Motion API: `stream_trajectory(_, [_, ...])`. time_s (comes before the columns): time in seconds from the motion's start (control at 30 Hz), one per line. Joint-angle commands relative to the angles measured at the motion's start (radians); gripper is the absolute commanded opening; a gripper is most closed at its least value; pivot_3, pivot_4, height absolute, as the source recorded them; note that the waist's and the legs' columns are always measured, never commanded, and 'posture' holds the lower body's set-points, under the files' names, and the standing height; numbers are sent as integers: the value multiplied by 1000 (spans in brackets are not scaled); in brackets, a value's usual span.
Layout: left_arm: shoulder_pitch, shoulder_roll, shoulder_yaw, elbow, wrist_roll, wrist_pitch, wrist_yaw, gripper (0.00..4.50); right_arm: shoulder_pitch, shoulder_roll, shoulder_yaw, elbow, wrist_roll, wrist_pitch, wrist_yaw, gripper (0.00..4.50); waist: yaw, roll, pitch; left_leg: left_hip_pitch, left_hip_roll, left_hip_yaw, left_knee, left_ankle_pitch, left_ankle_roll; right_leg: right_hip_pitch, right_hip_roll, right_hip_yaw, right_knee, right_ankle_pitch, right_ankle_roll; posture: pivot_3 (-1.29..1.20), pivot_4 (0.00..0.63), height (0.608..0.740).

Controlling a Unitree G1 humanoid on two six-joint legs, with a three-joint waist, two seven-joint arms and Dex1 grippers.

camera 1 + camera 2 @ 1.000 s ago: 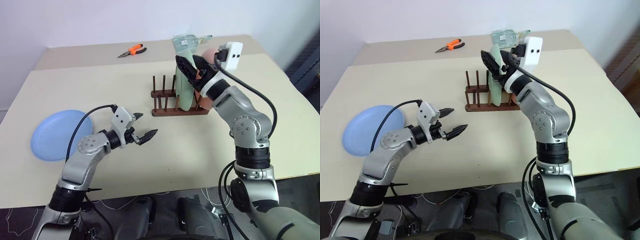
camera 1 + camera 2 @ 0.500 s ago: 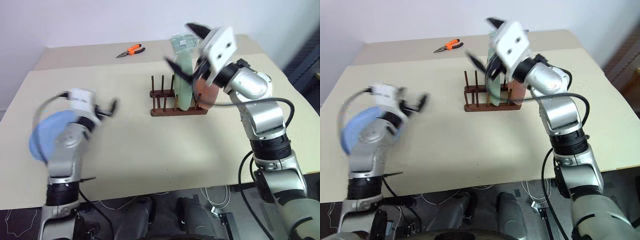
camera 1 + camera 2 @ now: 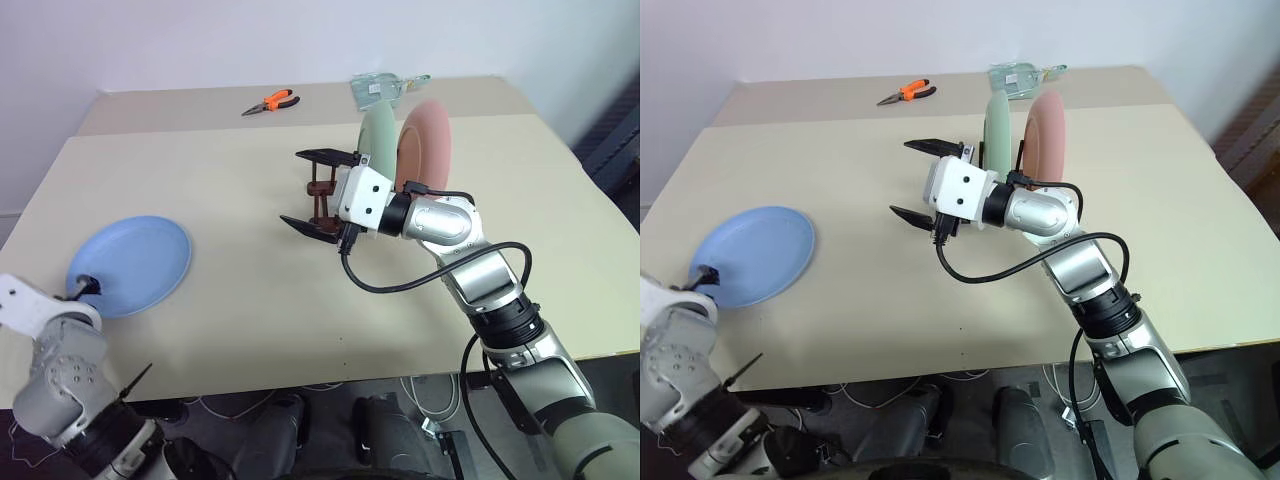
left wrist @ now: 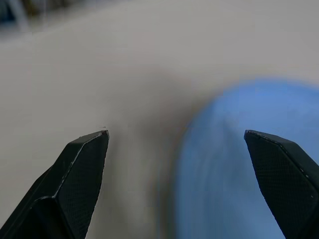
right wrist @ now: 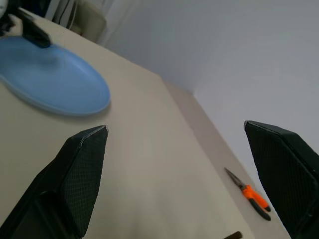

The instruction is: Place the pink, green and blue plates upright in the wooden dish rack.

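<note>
Rack (image 3: 321,190) mostly hidden behind the released right end effector (image 3: 316,192); left end effector (image 4: 177,144) also released.

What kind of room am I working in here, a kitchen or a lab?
Probably a lab or test room, not a kitchen: a plain beige table against a bare white wall, orange-handled pliers lying near the wooden dish rack, and loose cables on the floor.

The right gripper (image 3: 318,190) hangs spread wide and empty, just in front of the wooden dish rack (image 3: 320,190). The left gripper (image 4: 177,172), well apart from the rack, is also spread wide, holding nothing.
</note>
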Motion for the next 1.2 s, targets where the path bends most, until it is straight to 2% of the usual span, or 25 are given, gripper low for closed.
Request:
stream_trajectory(0.03, [27, -41, 59, -118, -94, 48, 31, 4500, -4, 12, -20, 0, -8, -33, 13, 4476, -1, -2, -1, 0, 0, 0, 0, 0, 0, 2, 0, 0, 0, 0, 0, 0, 150, 727])
stream_trajectory(0.13, [15, -67, 88, -99, -179, 66, 40, 3621, -4, 26, -18, 6, -17, -43, 12, 4500, -1, -2, -1, 1, 0, 0, -1, 2, -3, 2, 0, 0, 0, 0, 0, 0, 150, 727])
stream_trajectory(0.37, [-40, -51, 81, -30, -289, 74, 99, 21, -17, 54, -15, 21, -47, -47, 11, 4500, 1, -2, -1, 2, 0, 0, -1, 1, -2, 2, 0, 0, 0, 0, 0, 0, 150, 727])
stream_trajectory(0.4, [-44, -44, 75, -20, -296, 73, 102, 21, -18, 55, -17, 21, -45, -38, 16, 4500, 0, -2, -1, 3, 0, 0, -1, 1, -2, 2, 0, 0, 0, 0, 0, 0, 150, 727])
stream_trajectory(0.47, [-35, 46, -90, -29, -246, 45, 1, 21, -18, 52, -25, 12, -29, 0, 33, 4500, -1, -3, -1, 3, 0, 0, -1, 2, -3, 2, 1, 0, 0, 0, 0, 0, 150, 727])
stream_trajectory(0.53, [-43, 102, -198, -39, -224, -2, -72, 21, -15, 48, -28, -2, -18, 21, 51, 4500, 1, -3, 0, 3, 0, -1, -2, 3, -5, 3, 1, 0, 1, 0, -1, 0, 150, 727])
stream_trajectory(0.63, [-162, 191, -344, -61, -204, -82, -152, 21, -10, 47, -21, -33, -41, -13, 53, 4500, 3, -4, 0, 3, 0, -1, -1, 2, -4, 2, 0, 0, 0, 0, -1, 0, 150, 727])
stream_trajectory(0.83, [-311, 279, -481, -57, -217, -93, -222, 21, -27, 67, 4, -33, -85, -67, 47, 4500, -15, -4, 0, 3, 0, 2, -4, 3, -6, 3, 0, 2, 0, 0, -1, 0, 150, 727])
stream_trajectory(1.0, [-396, 318, -599, -92, -255, -35, -282, 21, -101, 92, 68, 117, -310, -178, -86, 4500, -27, -4, 0, 3, 0, 2, -6, 5, -9, 1, 1, 3, 1, 0, -1, 0, 150, 727])
stream_trajectory(1.1, [-398, 309, -603, -110, -277, -16, -274, 0, -119, 106, 72, 172, -343, -200, -112, 3556, -26, -4, 0, 3, 0, 2, -7, 5, -9, 1, 1, 3, 1, 0, -1, 0, 150, 727])
stream_trajectory(1.2, [-382, 310, -605, -126, -291, -1, -273, 0, -118, 110, 79, 193, -367, -225, -122, 2021, -25, -4, 0, 3, 0, 2, -7, 5, -9, 1, 1, 3, 1, 0, -1, 0, 150, 727])
